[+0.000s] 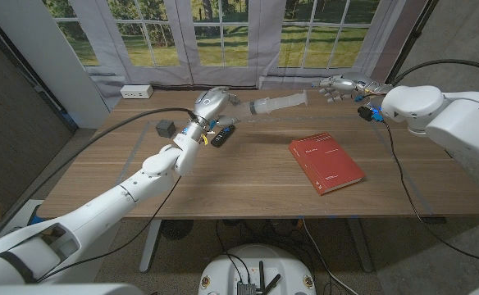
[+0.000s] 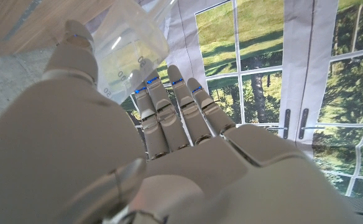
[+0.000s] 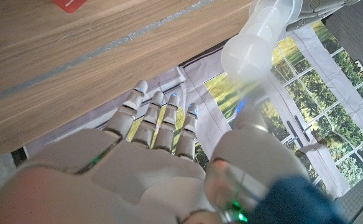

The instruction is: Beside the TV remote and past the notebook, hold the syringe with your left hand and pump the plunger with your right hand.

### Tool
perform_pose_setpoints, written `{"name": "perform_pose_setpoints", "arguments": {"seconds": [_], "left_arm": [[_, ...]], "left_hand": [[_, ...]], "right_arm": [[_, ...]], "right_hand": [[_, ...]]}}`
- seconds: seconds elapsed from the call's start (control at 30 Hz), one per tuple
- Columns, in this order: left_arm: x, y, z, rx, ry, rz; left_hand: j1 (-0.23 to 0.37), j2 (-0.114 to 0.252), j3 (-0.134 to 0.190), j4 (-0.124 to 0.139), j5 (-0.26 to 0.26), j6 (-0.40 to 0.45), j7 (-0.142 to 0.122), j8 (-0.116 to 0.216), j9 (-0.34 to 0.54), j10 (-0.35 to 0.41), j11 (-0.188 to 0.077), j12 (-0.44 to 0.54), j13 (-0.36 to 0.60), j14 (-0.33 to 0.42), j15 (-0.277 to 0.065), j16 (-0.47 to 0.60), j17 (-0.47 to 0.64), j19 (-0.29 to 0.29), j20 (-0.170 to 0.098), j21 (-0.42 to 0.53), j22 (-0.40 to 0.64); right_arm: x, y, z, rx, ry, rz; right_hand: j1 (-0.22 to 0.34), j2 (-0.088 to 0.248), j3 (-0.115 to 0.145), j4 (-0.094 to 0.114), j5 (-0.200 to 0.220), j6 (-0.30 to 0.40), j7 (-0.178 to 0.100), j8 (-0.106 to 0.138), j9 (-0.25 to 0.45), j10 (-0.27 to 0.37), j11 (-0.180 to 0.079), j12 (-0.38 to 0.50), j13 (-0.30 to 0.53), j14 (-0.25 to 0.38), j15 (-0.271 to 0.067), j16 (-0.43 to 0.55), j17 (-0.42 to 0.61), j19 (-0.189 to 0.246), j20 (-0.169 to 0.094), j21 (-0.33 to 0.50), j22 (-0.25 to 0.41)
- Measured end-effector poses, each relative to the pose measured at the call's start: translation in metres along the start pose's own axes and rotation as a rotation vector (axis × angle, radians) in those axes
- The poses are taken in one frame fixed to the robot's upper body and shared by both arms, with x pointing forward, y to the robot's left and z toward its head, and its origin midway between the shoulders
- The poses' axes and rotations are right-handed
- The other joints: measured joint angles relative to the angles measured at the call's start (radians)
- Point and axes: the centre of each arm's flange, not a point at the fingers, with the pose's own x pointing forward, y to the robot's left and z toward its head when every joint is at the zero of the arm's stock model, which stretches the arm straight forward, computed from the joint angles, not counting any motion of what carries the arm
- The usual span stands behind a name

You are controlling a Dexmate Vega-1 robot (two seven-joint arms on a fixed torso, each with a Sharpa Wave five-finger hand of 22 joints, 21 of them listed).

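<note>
Both white arms sweep in over the wooden table point(image 1: 248, 184) and stretch toward its far side by the window. From the left, the long arm runs diagonally across the boards, and its left hand point(image 1: 209, 103) is lifted off the surface, fingers curled around the barrel end of the syringe point(image 1: 276, 103). That clear syringe hangs level in the air above the far part of the table, past the red notebook point(image 1: 326, 164), which lies flat toward the right side. In the left wrist view the printed barrel sits against the hand's point(image 2: 150, 149) fingers. Coming in from the right, the shorter-looking arm bends at its bulky white elbow, and the right hand point(image 1: 344, 86) is held at the syringe's plunger end with its fingers spread; whether it actually grips the plunger I cannot tell. The right wrist view shows the plunger's round end just beyond that hand's thumb. Beneath the left wrist, the dark TV remote point(image 1: 221, 136) rests on the table, with a small black cube point(image 1: 166, 128) to its left.
</note>
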Motion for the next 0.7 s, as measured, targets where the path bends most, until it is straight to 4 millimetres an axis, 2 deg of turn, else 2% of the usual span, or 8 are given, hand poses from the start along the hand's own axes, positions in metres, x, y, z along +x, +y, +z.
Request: {"name": "perform_pose_setpoints", "arguments": {"seconds": [0.07, 0.3, 0.43, 0.47, 0.5, 0.7], "left_arm": [[0.000, -0.001, 0.001, -0.014, 0.005, 0.007], [0.000, -0.009, 0.008, -0.082, 0.027, 0.020], [0.001, -0.014, 0.012, -0.131, 0.039, 0.025], [0.001, -0.014, 0.012, -0.138, 0.041, 0.026], [0.000, -0.019, 0.015, -0.158, 0.051, 0.020], [0.000, -0.030, 0.023, -0.242, 0.083, 0.017]], "left_hand": [[-0.001, 0.001, 0.000, 0.000, 0.000, 0.000, 0.000, 0.000, 0.000, 0.000, 0.000, 0.000, 0.000, 0.000, 0.000, 0.000, 0.000, -0.006, -0.002, 0.000, 0.000], [-0.001, 0.001, 0.000, 0.000, 0.000, 0.000, 0.000, 0.000, 0.000, 0.000, 0.000, 0.000, 0.000, 0.000, 0.000, 0.000, 0.000, -0.011, 0.000, 0.000, 0.000], [-0.001, 0.001, 0.000, 0.000, 0.000, 0.000, 0.000, 0.000, 0.000, 0.000, 0.000, 0.000, 0.000, 0.000, 0.000, 0.000, 0.000, -0.011, 0.000, 0.000, 0.000], [-0.001, 0.001, 0.000, 0.000, 0.000, 0.000, 0.000, 0.000, 0.000, 0.000, 0.000, 0.000, 0.000, 0.000, 0.000, 0.000, 0.000, -0.011, 0.000, 0.000, 0.000], [-0.001, 0.001, 0.000, 0.000, 0.000, 0.000, 0.000, 0.000, 0.000, 0.000, 0.000, 0.000, 0.000, 0.000, 0.000, 0.000, 0.000, -0.011, 0.000, 0.000, 0.000], [-0.001, 0.001, 0.000, 0.000, 0.000, 0.000, 0.000, 0.000, 0.000, 0.000, 0.000, 0.000, 0.000, 0.000, 0.000, -0.008, 0.000, -0.021, 0.000, 0.000, 0.000]], "right_arm": [[-0.004, 0.003, -0.003, 0.007, 0.000, -0.008], [-0.015, 0.009, -0.010, 0.027, -0.020, -0.073], [-0.022, 0.015, -0.015, 0.033, -0.034, -0.107], [-0.023, 0.017, -0.017, 0.037, -0.031, -0.103], [-0.024, 0.021, -0.019, 0.043, -0.027, -0.097], [-0.036, 0.022, -0.019, 0.021, -0.082, -0.222]], "right_hand": [[-0.001, 0.001, -0.005, -0.004, 0.000, 0.000, 0.000, 0.000, 0.000, 0.000, 0.000, 0.000, 0.000, 0.001, -0.001, 0.000, 0.000, 0.000, 0.000, 0.000, 0.000], [-0.020, 0.004, -0.013, 0.004, 0.000, 0.000, 0.000, 0.000, -0.003, -0.013, 0.002, 0.000, 0.000, 0.004, -0.004, 0.000, 0.000, 0.003, -0.011, 0.000, 0.000], [-0.036, -0.001, -0.018, 0.010, 0.000, -0.001, 0.001, 0.000, -0.005, -0.018, -0.003, 0.000, -0.004, -0.005, -0.013, -0.008, 0.000, 0.004, -0.037, 0.000, 0.000], [-0.044, 0.007, -0.018, 0.010, 0.000, -0.004, 0.004, 0.000, -0.005, -0.018, -0.003, 0.000, -0.005, -0.006, -0.014, -0.012, -0.001, 0.007, -0.043, 0.000, 0.000], [-0.052, -0.002, -0.020, 0.011, 0.000, -0.004, 0.004, 0.000, -0.005, -0.023, 0.000, 0.000, -0.005, -0.009, -0.016, -0.016, -0.002, 0.003, -0.046, 0.000, 0.000], [-0.075, 0.001, -0.027, 0.019, 0.000, -0.017, 0.002, 0.000, -0.005, -0.045, -0.005, -0.009, -0.009, -0.029, -0.021, -0.031, -0.007, 0.002, -0.070, -0.006, 0.000]]}}
